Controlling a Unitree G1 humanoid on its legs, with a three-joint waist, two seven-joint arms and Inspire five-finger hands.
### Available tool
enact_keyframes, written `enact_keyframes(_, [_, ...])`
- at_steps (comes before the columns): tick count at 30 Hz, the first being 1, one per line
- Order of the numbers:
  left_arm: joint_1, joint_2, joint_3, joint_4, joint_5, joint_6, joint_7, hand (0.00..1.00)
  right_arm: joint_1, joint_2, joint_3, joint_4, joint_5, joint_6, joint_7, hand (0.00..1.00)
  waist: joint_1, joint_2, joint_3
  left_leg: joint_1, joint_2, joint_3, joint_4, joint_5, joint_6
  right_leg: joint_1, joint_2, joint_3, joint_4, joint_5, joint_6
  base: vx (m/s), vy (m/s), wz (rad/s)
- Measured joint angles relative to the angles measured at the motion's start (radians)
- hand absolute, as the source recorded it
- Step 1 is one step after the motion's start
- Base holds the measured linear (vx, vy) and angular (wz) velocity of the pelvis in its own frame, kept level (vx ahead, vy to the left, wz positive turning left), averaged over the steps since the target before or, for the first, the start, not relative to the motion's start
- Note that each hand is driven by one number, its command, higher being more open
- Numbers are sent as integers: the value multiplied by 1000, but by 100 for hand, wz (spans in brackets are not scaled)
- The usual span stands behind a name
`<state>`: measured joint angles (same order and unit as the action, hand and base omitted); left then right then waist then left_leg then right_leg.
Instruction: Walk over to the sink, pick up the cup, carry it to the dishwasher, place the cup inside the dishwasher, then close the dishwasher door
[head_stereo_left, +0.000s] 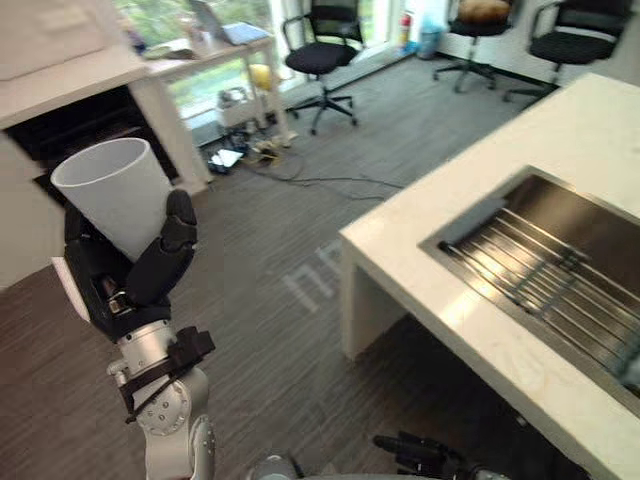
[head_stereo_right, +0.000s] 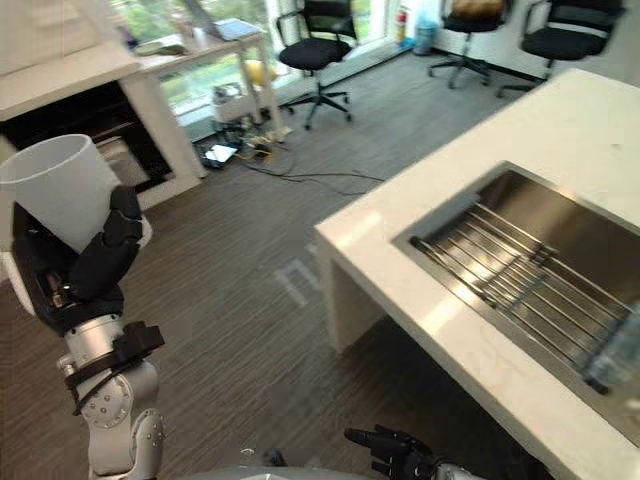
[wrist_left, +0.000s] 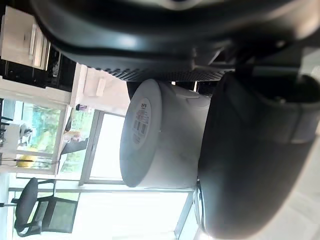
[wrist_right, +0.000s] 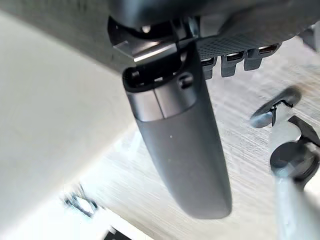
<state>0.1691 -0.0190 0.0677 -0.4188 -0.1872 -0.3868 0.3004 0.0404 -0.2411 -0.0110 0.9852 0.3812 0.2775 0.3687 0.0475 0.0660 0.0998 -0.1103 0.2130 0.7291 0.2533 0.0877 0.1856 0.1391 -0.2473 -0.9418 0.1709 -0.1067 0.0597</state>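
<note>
At 6 o'clock, nearest, the right hand (head_stereo_right: 392, 450) hangs low over the floor (head_stereo_left: 270, 300), its fingers (head_stereo_right: 368, 438) loosely apart and holding nothing. At 8 o'clock the left hand (head_stereo_left: 125, 275) is raised, its fingers (head_stereo_left: 172, 245) clamped round the lower part of the white cup (head_stereo_left: 115, 190), which stands upright with its mouth up, off any surface. From 3 to 5 o'clock runs the white bench (head_stereo_left: 420, 250) with the steel sink (head_stereo_left: 590, 235) set in it and a wire rack (head_stereo_left: 545, 285) across the basin. At 12 o'clock, far off, stands a black office chair (head_stereo_left: 322, 55).
</note>
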Motion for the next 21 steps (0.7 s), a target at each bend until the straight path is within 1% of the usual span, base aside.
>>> enact_keyframes(1, [-20, 25, -19, -6, 1, -10, -1, 0, -2, 39, -16, -2, 0, -5, 0, 100, -19, -65, 9, 27, -69, 14, -51, -28, 8, -11, -23, -29, -72, 70, -58, -163, 164, 198])
enact_keyframes(2, [-18, 22, -37, 13, 5, -31, 0, 0, -3, 41, -22, 0, 0, -13, -2, 100, -25, -46, 13, 47, -33, 45, -2, -95, -5, 14, -16, -69, -55, 68, -31, -97, 144, 142])
enact_keyframes(3, [7, 28, -62, 14, 7, -38, 2, 0, -5, 42, -20, 2, -2, -8, -9, 100, -20, -37, 13, 103, 1, 97, 2, -146, -100, 38, -16, -100, -44, 64, -27, -30, 207, 82])
enact_keyframes(4, [22, 28, -84, 15, 12, -38, 2, 0, -11, 37, -18, 3, -8, -1, -10, 100, -19, -16, 19, 145, -14, 105, -71, -165, -156, 61, -18, -118, -36, 68, -16, -40, 252, 56])
enact_keyframes(5, [27, 36, -91, 19, 11, -38, 2, 0, -13, 39, -18, 5, -13, 2, -17, 100, -16, -21, 23, 154, -38, 99, -96, -157, -155, 70, -32, -127, -34, 78, -6, -53, 249, 59])
enact_keyframes(7, [41, 46, -114, 23, 11, -37, -1, 0, -11, 51, -3, -7, -14, 6, -22, 100, -24, -18, 15, 157, -128, 38, -192, -130, -123, 92, -78, -208, -20, 104, 11, -55, 216, 85])
enact_keyframes(8, [42, 45, -120, 23, 11, -37, -6, 0, -12, 52, -3, -6, -14, 7, -23, 100, -24, -15, 15, 155, -149, 15, -212, -123, -114, 96, -93, -226, -7, 106, 15, -17, 191, 110])
enact_keyframes(9, [41, 43, -134, 22, 10, -37, -23, 0, -11, 53, -3, -6, -14, 5, -28, 100, -22, -10, 16, 152, -185, -34, -244, -114, -98, 110, -125, -260, 33, 109, 19, 21, 151, 127])
enact_keyframes(10, [41, 42, -150, 22, 9, -37, -36, 0, -7, 54, -4, -8, -13, 3, -34, 100, -19, -9, 16, 147, -221, -93, -261, -109, -86, 123, -167, -256, 107, 110, 13, 34, 148, 143])
enact_keyframes(11, [37, 43, -163, 23, 7, -35, -46, 0, 1, 54, -6, -19, -10, 0, -41, 100, -19, -8, 16, 143, -241, -133, -266, -110, -76, 125, -193, -224, 160, 110, -16, 89, 133, 199])
enact_keyframes(12, [15, 45, -203, 26, -15, -35, -78, 0, 30, 56, -24, -62, 15, -11, -58, 100, -27, -5, 16, 142, -271, -246, -275, -106, -42, 102, -238, -69, 292, 128, -121, 111, 113, 277])
enact_keyframes(13, [-28, 54, -264, 53, -40, -48, -104, 0, 59, 67, -47, -92, 50, -35, -73, 100, -42, 1, 13, 125, -287, -385, -275, -99, -25, 33, -211, 207, 385, 76, -127, 113, 64, 314])
enact_keyframes(14, [-55, 63, -287, 79, -51, -61, -118, 0, 66, 73, -54, -99, 72, -49, -84, 100, -46, 1, 12, 119, -296, -454, -272, -96, -15, 10, -164, 327, 406, 12, -97, 103, -35, 334])
enact_keyframes(15, [-97, 74, -319, 127, -58, -68, -135, 0, 69, 81, -54, -115, 111, -67, -102, 100, -49, 1, 16, 121, -316, -565, -269, -92, -4, -39, -81, 497, 449, -60, -78, 85, -65, 290])
enact_keyframes(16, [-108, 83, -334, 163, -61, -69, -135, 0, 63, 85, -37, -125, 152, -70, -127, 100, -49, 0, 22, 141, -338, -641, -265, -95, -3, -96, -20, 614, 489, -102, -50, 144, -43, 249])
enact_keyframes(17, [-106, 84, -335, 174, -61, -69, -132, 0, 61, 87, -24, -134, 176, -72, -141, 100, -50, 2, 27, 156, -347, -666, -266, -98, -5, -124, 2, 651, 498, -121, -40, 185, 18, 173])
enact_keyframes(18, [-104, 89, -335, 190, -61, -69, -122, 0, 49, 96, -11, -149, 214, -73, -161, 100, -48, 4, 31, 180, -359, -708, -270, -104, -6, -189, 35, 696, 499, -156, -26, 203, 28, 97])
enact_keyframes(19, [-103, 93, -335, 192, -61, -69, -116, 0, 40, 103, 0, -156, 219, -69, -168, 100, -48, 4, 31, 188, -361, -720, -273, -106, -5, -225, 51, 712, 486, -168, -24, 182, 24, 77])
enact_keyframes(20, [-102, 100, -336, 192, -60, -68, -109, 0, 26, 111, 18, -169, 218, -58, -174, 100, -46, 5, 31, 201, -362, -731, -276, -112, -10, -278, 76, 732, 452, -175, -17, 199, 1, 43])
enact_keyframes(21, [-104, 107, -350, 192, -58, -66, -107, 0, 23, 127, 26, -200, 215, -37, -172, 100, -44, 5, 32, 216, -360, -756, -271, -125, -18, -333, 109, 765, 394, -174, -17, 265, -26, 47])
